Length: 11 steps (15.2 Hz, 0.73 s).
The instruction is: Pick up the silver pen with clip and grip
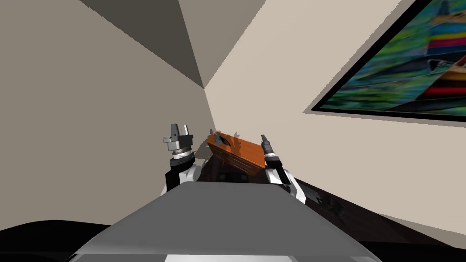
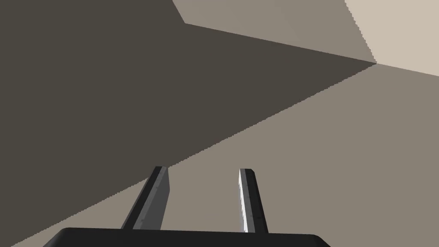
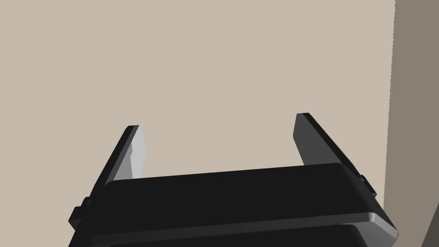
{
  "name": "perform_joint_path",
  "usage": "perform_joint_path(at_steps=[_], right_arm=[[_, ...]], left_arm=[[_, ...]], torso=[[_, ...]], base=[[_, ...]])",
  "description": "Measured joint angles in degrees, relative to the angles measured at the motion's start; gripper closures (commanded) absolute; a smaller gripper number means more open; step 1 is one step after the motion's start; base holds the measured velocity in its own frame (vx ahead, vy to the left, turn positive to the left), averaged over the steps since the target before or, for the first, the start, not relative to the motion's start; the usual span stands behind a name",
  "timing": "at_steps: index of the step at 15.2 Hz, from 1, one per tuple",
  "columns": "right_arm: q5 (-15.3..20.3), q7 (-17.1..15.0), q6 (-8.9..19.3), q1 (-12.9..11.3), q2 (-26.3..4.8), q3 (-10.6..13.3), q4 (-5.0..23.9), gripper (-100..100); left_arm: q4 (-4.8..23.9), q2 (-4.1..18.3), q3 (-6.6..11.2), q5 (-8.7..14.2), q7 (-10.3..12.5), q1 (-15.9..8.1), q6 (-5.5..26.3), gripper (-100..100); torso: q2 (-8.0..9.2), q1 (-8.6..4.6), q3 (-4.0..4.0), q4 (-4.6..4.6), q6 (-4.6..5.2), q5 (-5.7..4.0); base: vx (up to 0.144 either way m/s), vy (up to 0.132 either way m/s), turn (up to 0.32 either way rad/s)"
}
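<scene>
Cannot tell which of the tiny items (image 1: pixel 224 140) lying on the orange-brown bench (image 1: pixel 249 153) at frame centre is the pen. Left pincer (image 1: pixel 179 130) is hovering just left of the bench, fingers apart, holding nothing. Right pincer (image 1: pixel 263 138) is hovering at its right end, wide open, empty. Framed painting (image 1: pixel 409 59) is hanging upper right.
</scene>
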Motion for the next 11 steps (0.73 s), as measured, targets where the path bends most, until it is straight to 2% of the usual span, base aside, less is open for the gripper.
perform_joint_path(at_steps=[4, 7, 9, 11], right_arm=[[-0.8, 0.7, 3.7, -1.6, -2.7, -1.4, 4.4, -100], [-0.8, 2.1, 5.5, -2.5, -3.5, -1.8, 8.7, -100], [-1.0, 2.9, 7.6, -3.4, -4.3, -2.2, 11.0, -100], [-1.1, 3.4, 8.9, -3.6, -4.7, -2.5, 12.5, -100]], left_arm=[[0.0, 0.0, 0.00, 0.0, 0.0, 0.0, 0.0, 0], [0.0, 0.0, 0.00, 0.0, 0.0, 0.0, 0.0, 0], [0.0, 0.0, 0.00, 0.0, 0.0, 0.0, 0.0, 0], [0.0, 0.0, 0.00, 0.0, 0.0, 0.0, 0.0, 0]], torso=[[0.00, 0.03, 0.00, 0.00, 0.00, 0.01], [-0.02, 0.04, -0.01, 0.00, 0.02, 0.01], [-0.05, 0.02, -0.03, -0.01, 0.03, 0.01], [-0.03, 0.00, -0.01, 0.00, 0.00, 0.00]], base=[[0.002, 0.043, 0.234], [0.010, 0.046, 0.268], [0.017, 0.031, 0.141], [0.008, 0.033, 0.248]])
